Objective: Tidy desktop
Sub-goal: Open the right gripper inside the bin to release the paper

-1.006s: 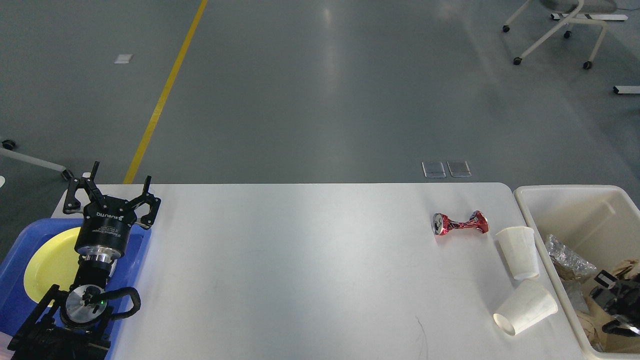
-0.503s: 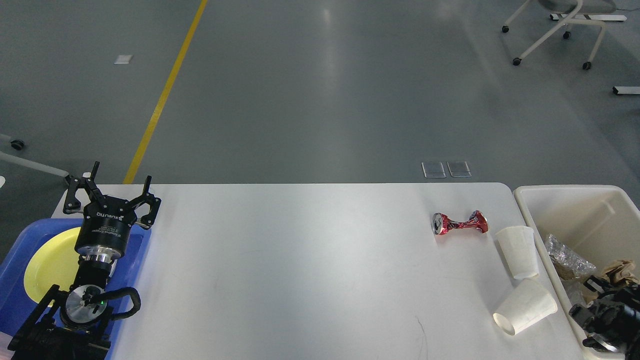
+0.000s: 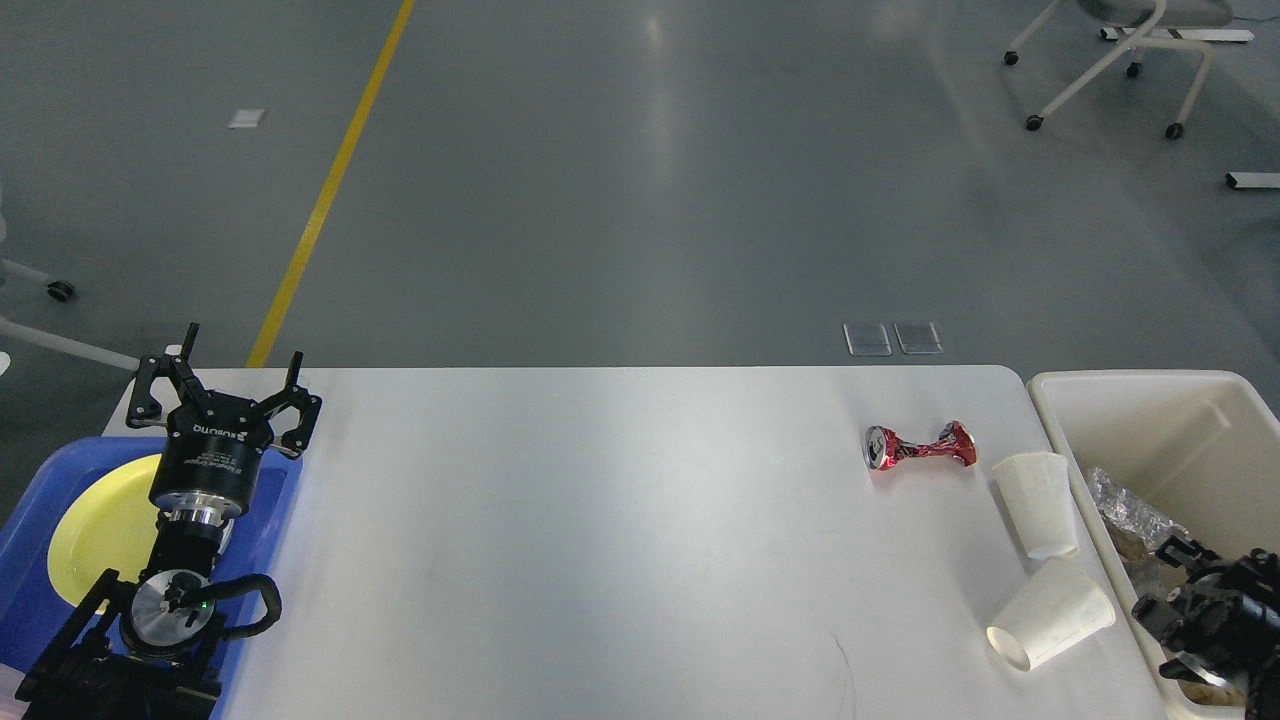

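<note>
White and smooth, the desktop (image 3: 620, 520) with rounded corners fills the lower view; over the last second the right gripper (image 3: 1190, 600) has shifted left and lower over the cream bin (image 3: 1130, 400), at the desktop's right edge, and I cannot tell how its jaws stand; the left gripper (image 3: 222, 385) has not moved, fingers spread wide, holding nothing, above the desktop's left side; a crushed red can (image 3: 918, 446) lies near the far-right corner; two white paper cups (image 3: 1040, 500) lie tipped by the right edge; the bin holds crinkled foil (image 3: 1125, 510) and brown scraps; a blue tray (image 3: 30, 515) holds a yellow plate (image 3: 100, 525).
</note>
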You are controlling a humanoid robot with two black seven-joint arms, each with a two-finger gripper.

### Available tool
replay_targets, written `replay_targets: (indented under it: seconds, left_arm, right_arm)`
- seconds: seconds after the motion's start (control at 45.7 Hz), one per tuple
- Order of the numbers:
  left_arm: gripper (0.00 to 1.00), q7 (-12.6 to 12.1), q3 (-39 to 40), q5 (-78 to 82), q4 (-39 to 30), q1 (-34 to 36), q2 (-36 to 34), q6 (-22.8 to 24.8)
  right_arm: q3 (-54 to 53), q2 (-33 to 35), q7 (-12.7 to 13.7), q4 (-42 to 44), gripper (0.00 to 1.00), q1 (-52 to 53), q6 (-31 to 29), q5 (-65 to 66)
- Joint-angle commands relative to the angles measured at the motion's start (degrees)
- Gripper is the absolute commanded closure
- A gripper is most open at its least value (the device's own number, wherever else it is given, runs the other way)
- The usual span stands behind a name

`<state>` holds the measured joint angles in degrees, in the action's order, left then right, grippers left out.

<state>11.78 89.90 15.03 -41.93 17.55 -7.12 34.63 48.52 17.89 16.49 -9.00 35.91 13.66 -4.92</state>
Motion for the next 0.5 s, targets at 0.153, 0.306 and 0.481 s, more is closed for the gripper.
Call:
replay_targets:
  seconds: [0.153, 0.306, 0.481]
  left_arm:
    - [0.04, 0.00, 0.01, 0.00, 0.01, -0.06, 0.00, 0.09]
    - [0.04, 0.00, -0.07, 0.00, 0.01, 0.03, 0.00, 0.09]
    - [0.04, 0.00, -0.07, 0.00, 0.01, 0.03, 0.00, 0.00]
  right_arm:
    - [1.14, 4.51, 0.30, -6.63, 0.00, 9.60, -9.79, 2.80]
    - [0.96, 9.61, 0.65, -19.55, 0.00, 23.05, -14.01, 14.22]
    - [1.66, 10.32, 0.91, -27.11, 0.00, 36.32, -24.80, 22.23]
